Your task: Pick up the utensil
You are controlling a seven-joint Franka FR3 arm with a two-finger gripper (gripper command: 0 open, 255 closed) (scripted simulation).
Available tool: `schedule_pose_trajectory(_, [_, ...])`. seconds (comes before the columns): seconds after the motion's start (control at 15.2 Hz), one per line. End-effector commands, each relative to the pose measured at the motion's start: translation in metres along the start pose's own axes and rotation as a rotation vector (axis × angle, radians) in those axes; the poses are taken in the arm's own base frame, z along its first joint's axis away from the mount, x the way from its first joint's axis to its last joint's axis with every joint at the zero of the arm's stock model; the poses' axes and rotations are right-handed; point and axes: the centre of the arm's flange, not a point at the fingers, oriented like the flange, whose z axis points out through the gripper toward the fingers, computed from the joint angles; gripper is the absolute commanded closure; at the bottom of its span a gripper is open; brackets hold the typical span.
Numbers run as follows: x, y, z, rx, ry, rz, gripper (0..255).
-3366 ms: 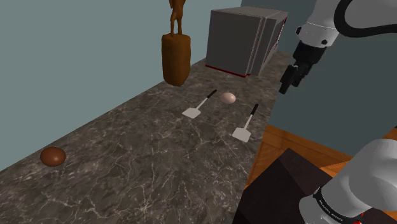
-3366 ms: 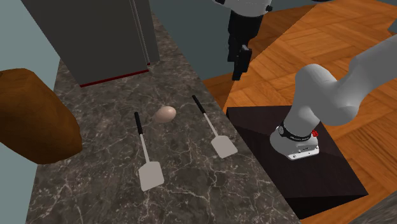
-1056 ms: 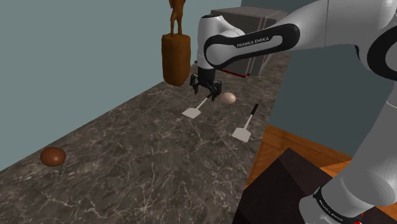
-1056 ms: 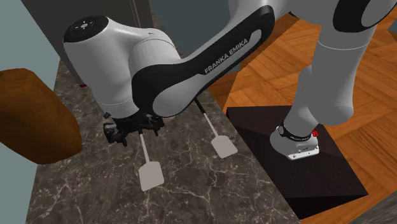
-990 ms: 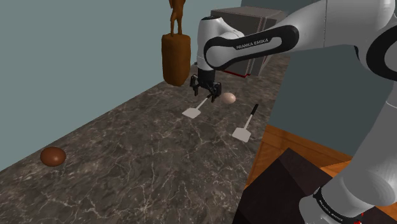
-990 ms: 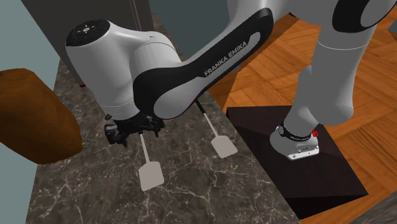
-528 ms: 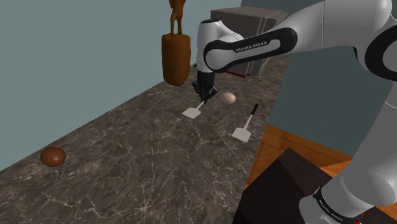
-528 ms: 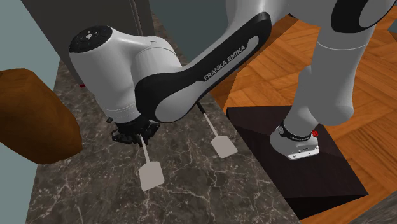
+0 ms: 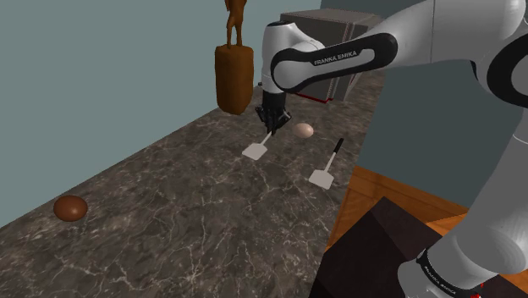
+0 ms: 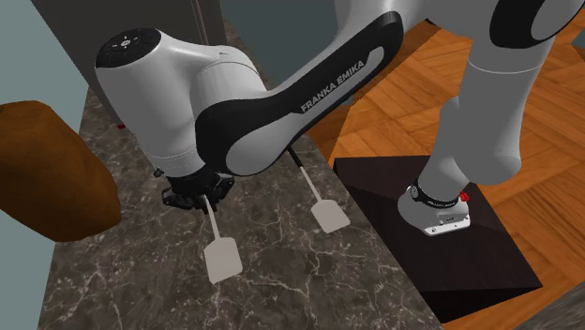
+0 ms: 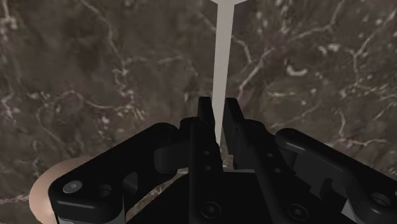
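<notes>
Dark veined marble forms the bench, which runs below a blue-grey wall. Much of the grasp is hidden. In the second exterior view the arm's bulky wrist covers the tool from above, and the spatula's handle cannot be made out beneath it. The wrist view is plainer: the two black fingers are clamped on the spatula's pale shaft, one on each side, and the shaft runs away from them over the marble.

In the shoulder view the spatula's white blade lies on the bench at 7 o'clock of the tool. A pale egg sits near the tool at 3 o'clock; in the wrist view it is partly cut off beside the tool's body. A second spatula lies at 4 o'clock, apart from the first and close to the bench's edge.

At 11 o'clock stands a brown block with a brown figurine on top, cut off by the frame. At 1 o'clock is a grey boxy appliance, partly behind the arm. A brown ball lies well apart at 8 o'clock. The dark stand rests on a wooden floor.
</notes>
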Motion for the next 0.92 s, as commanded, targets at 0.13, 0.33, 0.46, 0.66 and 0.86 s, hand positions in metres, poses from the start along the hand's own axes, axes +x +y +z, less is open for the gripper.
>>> schedule_pose_trajectory(0.13, [0.002, 0.0, -0.022, 0.0, 0.0, 0.0, 255])
schedule_pose_trajectory(0.33, [0.003, 0.0, -0.037, 0.0, 0.0, 0.0, 255])
schedule_pose_trajectory(0.46, [0.004, 0.0, -0.048, 0.0, 0.0, 0.0, 255])
schedule_pose_trajectory(0.66, [0.005, 0.0, -0.064, 0.0, 0.0, 0.0, 255])
schedule_pose_trajectory(0.86, [0.005, 0.0, -0.07, 0.0, 0.0, 0.0, 255])
